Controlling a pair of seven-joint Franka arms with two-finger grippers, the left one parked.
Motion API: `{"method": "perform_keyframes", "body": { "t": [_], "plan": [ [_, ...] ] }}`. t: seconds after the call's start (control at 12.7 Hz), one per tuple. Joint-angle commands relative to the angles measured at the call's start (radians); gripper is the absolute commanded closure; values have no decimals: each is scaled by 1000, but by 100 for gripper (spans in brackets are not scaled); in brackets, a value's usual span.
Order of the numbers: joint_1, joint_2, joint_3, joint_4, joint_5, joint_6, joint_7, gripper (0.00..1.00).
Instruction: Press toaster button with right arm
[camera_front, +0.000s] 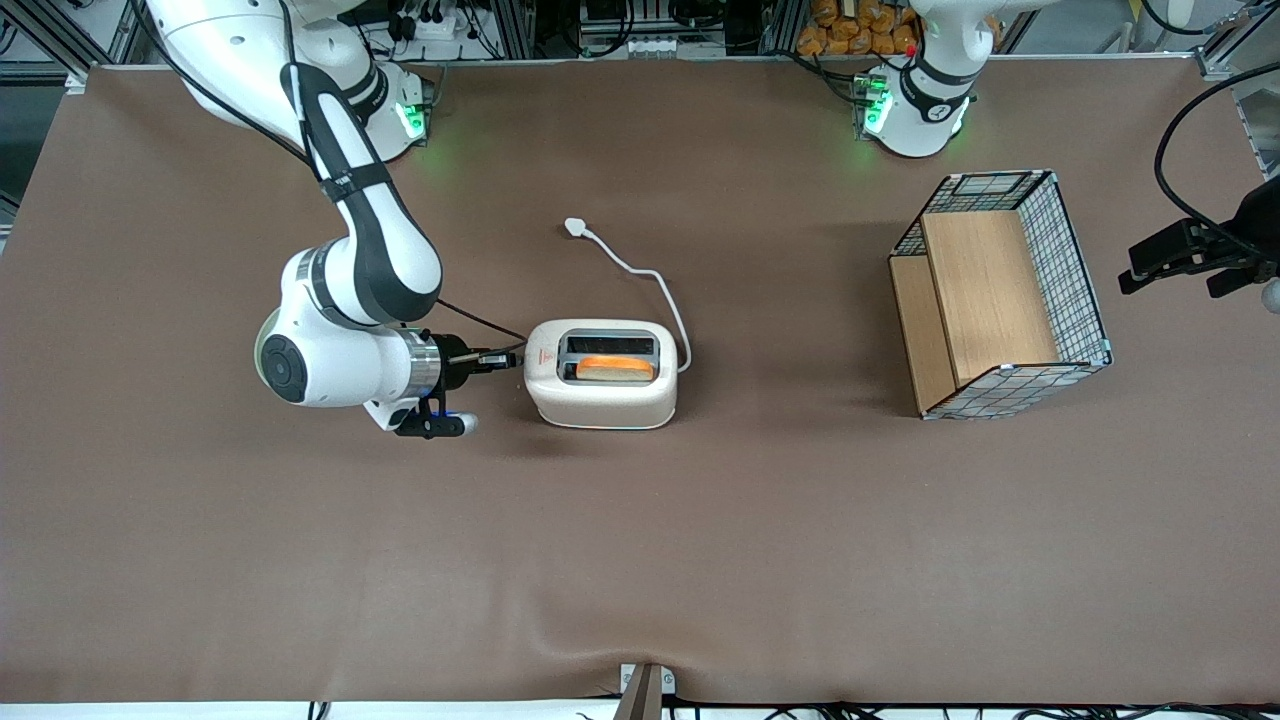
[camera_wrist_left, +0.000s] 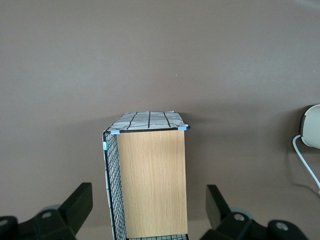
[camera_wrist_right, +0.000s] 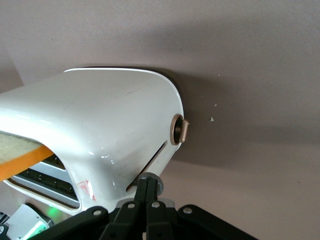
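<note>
The white two-slot toaster (camera_front: 602, 400) stands mid-table with an orange-crusted slice (camera_front: 614, 370) in the slot nearer the front camera. My right arm (camera_front: 370, 250) reaches toward the toaster's narrow end, and its gripper (camera_front: 505, 358) is level with that end. In the right wrist view the gripper (camera_wrist_right: 148, 182) has its fingers shut together and empty. Their tips rest against the pale-grey toaster button (camera_wrist_right: 159, 184) at the end of the lever slot (camera_wrist_right: 150, 162). A round tan dial (camera_wrist_right: 179, 130) sits farther along the same end, apart from the fingers. The red triangle mark (camera_wrist_right: 86, 189) shows on the toaster's top.
The toaster's white cord (camera_front: 655, 285) runs away from the front camera to its loose plug (camera_front: 576, 227). A wire basket with wooden panels (camera_front: 1000, 295) stands toward the parked arm's end of the table; it also shows in the left wrist view (camera_wrist_left: 150, 180).
</note>
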Motion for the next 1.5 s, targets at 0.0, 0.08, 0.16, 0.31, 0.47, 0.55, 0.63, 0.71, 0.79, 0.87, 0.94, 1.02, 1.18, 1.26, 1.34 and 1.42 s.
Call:
{"method": "perform_keyframes", "body": {
  "t": [0.0,0.08,0.16,0.31,0.47,0.55,0.63,0.71,0.79,0.87,0.94,1.02,1.18,1.26,1.34,1.42],
  "plan": [
    [-6,-4,2,-59,66,52,-16,100],
    [-6,-1,2,-77,95,69,-31,100],
    [-6,10,2,-80,122,72,-47,100],
    [-19,29,2,-80,155,72,-47,100],
    [-25,45,2,-79,184,73,-48,100],
    [-25,52,2,-79,196,73,-54,100],
    [-25,61,2,-77,201,78,-56,100],
    [-25,67,2,-77,201,87,-62,100],
    [-25,82,2,-74,201,101,-64,100],
    [-25,96,2,-71,202,113,-74,100],
    [-23,107,2,-71,213,128,-84,100],
    [-22,117,2,-70,225,133,-93,100],
    [-20,125,2,-68,239,133,-102,100],
    [-19,124,2,-68,239,132,-102,100],
    [-17,118,0,-67,239,129,-102,100],
    [-17,112,-1,-59,235,123,-96,100]
  ]
}}
